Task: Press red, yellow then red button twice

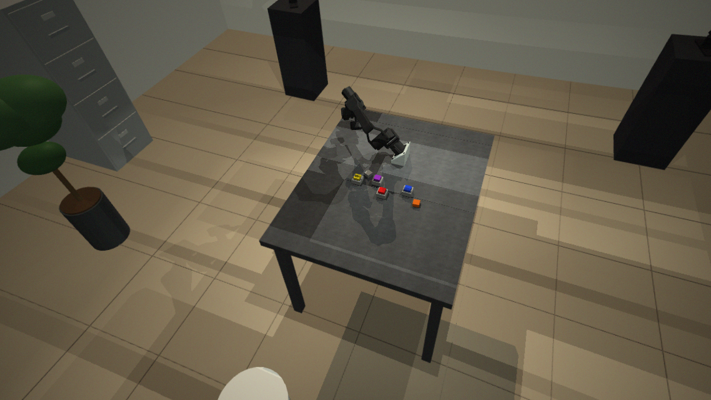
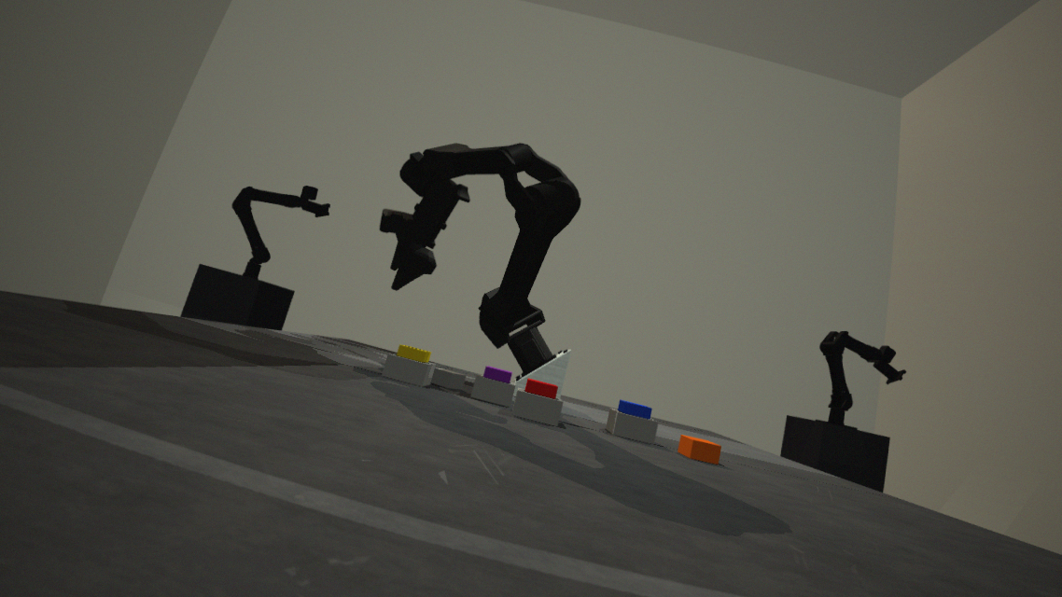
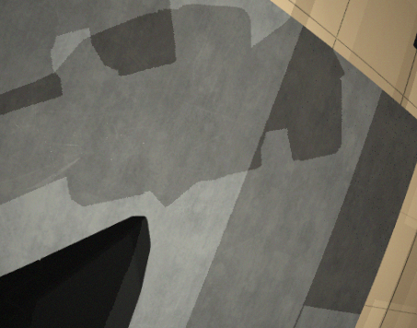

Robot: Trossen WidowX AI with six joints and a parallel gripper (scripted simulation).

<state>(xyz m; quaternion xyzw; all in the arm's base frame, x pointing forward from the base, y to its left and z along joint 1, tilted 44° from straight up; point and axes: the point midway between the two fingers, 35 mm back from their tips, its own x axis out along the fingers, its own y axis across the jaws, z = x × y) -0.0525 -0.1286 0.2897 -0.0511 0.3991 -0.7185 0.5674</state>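
Note:
The red button (image 1: 382, 190) (image 2: 540, 388) sits on a grey base near the middle of the table. The yellow button (image 1: 357, 177) (image 2: 413, 353) sits on its own grey base to the left. Both caps stand raised above their bases. My gripper (image 2: 409, 278) hangs high above the table, well clear of both buttons, left of the red one in the exterior view. It is shut and empty. The wrist view shows one dark finger at lower left over bare table; the other finger and all buttons are outside that view.
A purple button (image 1: 377, 177) (image 2: 497, 374) is just behind the red one. A blue button (image 1: 407, 188) (image 2: 634, 409) is to its right, with an orange block (image 1: 416, 203) (image 2: 699, 450) beyond. A small grey block (image 1: 368, 172) (image 2: 450, 379) lies between yellow and purple.

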